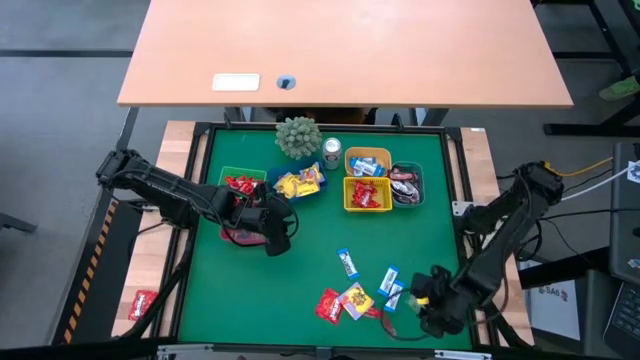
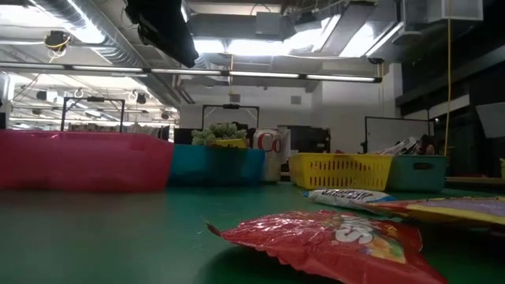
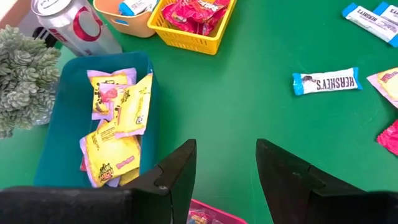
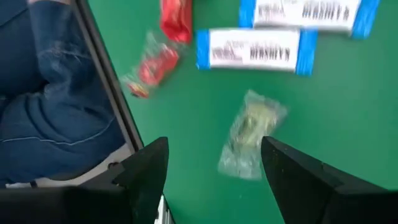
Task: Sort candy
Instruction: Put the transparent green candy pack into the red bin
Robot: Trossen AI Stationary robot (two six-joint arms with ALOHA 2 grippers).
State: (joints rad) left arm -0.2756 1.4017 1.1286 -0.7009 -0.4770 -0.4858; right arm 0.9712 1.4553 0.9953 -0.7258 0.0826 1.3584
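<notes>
Currently the left gripper (image 1: pixel 272 238) hangs with jaws parted and empty over a pink plastic bin (image 1: pixel 240 236) at the green mat's (image 1: pixel 300 280) left side. Near the mat's near right corner, the right gripper (image 4: pixel 214 163) hovers spread, empty, above loose wrapped candy (image 1: pixel 360 295); more fills the far bins.

Green surface (image 1: pixel 300 250); yellow bin (image 1: pixel 367 195) of red candy (image 1: pixel 366 193); teal bin (image 3: pixel 56 134) of yellow candy (image 3: pixel 115 134); blue-white bar (image 3: pixel 326 81); pink bin (image 2: pixel 83 160).
</notes>
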